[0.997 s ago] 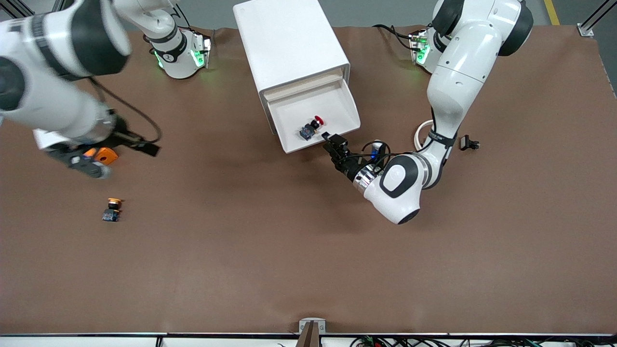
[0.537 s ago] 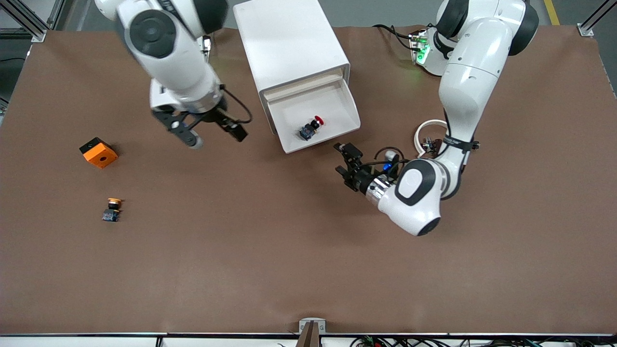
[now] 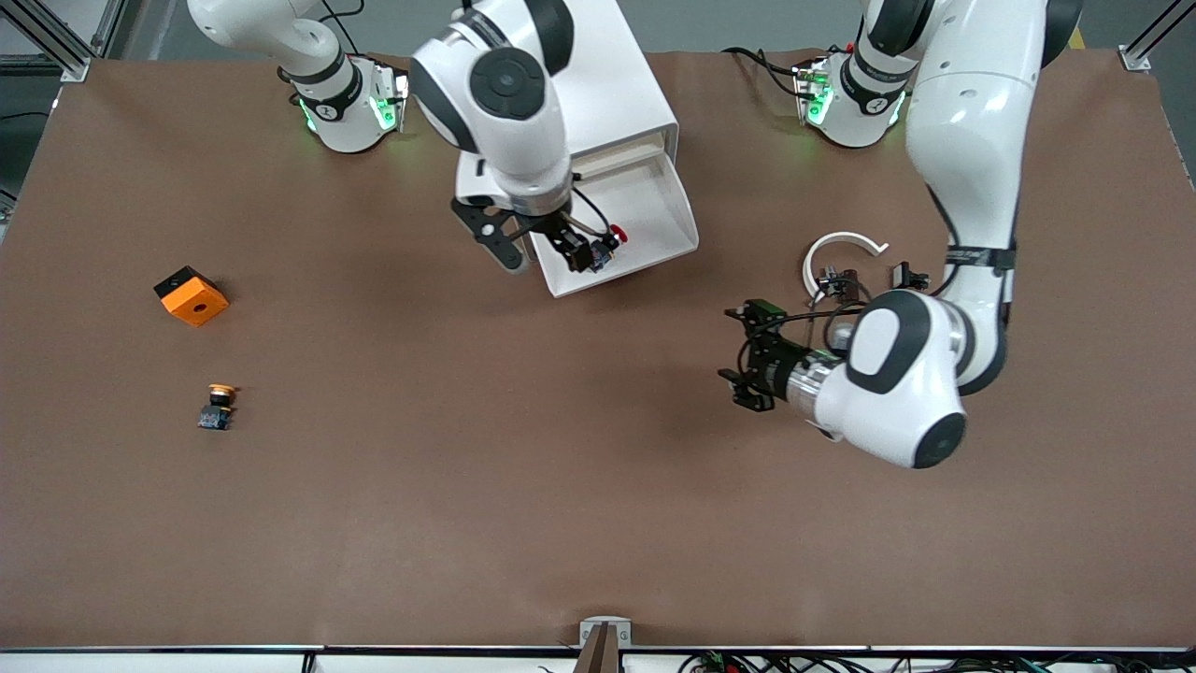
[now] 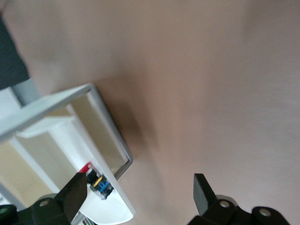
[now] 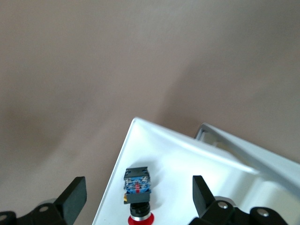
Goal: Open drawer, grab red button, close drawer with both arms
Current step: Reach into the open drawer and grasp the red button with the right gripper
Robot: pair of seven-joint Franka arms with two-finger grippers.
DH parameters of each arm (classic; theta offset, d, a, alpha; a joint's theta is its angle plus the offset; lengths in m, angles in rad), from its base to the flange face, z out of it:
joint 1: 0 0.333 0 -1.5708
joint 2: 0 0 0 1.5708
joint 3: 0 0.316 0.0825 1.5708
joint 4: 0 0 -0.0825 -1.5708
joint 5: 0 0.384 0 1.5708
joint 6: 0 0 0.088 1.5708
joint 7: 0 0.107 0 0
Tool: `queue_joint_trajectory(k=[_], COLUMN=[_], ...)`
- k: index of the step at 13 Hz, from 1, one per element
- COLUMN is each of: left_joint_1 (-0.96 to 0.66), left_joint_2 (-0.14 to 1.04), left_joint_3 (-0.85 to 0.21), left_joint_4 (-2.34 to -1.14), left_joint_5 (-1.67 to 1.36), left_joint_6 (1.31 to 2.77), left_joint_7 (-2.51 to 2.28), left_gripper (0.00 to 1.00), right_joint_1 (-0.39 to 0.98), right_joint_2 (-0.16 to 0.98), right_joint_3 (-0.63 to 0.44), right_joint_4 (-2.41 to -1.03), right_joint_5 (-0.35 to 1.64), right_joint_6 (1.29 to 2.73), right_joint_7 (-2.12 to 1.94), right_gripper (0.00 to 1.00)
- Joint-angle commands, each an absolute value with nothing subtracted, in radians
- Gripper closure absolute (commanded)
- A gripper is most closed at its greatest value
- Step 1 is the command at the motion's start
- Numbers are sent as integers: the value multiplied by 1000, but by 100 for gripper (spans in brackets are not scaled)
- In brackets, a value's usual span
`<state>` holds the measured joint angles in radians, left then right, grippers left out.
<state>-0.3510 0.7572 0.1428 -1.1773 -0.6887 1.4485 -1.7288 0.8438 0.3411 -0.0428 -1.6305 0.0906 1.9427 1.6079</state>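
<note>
The drawer [image 3: 654, 201] stands pulled out of the white cabinet [image 3: 617, 84], and the right arm hides part of the cabinet. The red-capped button [image 3: 603, 249] lies in the drawer near its front corner. My right gripper [image 3: 535, 248] hangs open over that corner. In the right wrist view the button [image 5: 137, 187] lies on the drawer floor [image 5: 197, 164] between the open fingers of that gripper [image 5: 137, 190]. My left gripper [image 3: 738, 360] is open and empty over bare table, away from the drawer toward the left arm's end. The left wrist view shows that gripper [image 4: 139, 190], the drawer rim [image 4: 101, 112] and the button [image 4: 96, 181].
An orange cube with a hole [image 3: 192, 295] and a yellow-capped button [image 3: 218, 408] lie toward the right arm's end. A white ring [image 3: 838, 250] and small black parts [image 3: 911, 277] lie beside the left arm's forearm.
My right arm swung from the orange cube to above the open drawer. My left gripper drew back from the drawer front, toward the front camera and the left arm's end.
</note>
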Motion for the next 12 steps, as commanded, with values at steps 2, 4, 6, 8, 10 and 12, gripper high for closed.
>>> queue_joint_trajectory(k=[2,4,6,8,10,12], left_joint_1=[-364,-371,-397,-402,-403,-402], left_joint_2=[697,680,651,623,585,563], left_joint_3=[209,206,193,173,166,164], left_joint_4=[-1195,-1198,-1203,-1206,-1227,-1233], left_joint_5=[-605,-493,-352,-267,-235,-207], left_joint_6=[1500,1502,1506,1526,1558,1562], left_joint_7=[-1492,-1381,-1339,-1269,-1134,-1027], left_gripper=[0,0,0,0,0,0], right_joint_1=[899,922,933,934,943,948], right_joint_2=[402,426,445,465,483,499], right_joint_3=[-58,-58,-58,-58,-58,-58], right_joint_4=[-1614,-1614,-1615,-1614,-1614,-1614], right_joint_5=[92,81,69,43,34,23], right_joint_6=[1986,1997,2002,2009,2040,2058], right_joint_7=[1640,1635,1623,1621,1621,1621], right_gripper=[0,0,0,0,0,0])
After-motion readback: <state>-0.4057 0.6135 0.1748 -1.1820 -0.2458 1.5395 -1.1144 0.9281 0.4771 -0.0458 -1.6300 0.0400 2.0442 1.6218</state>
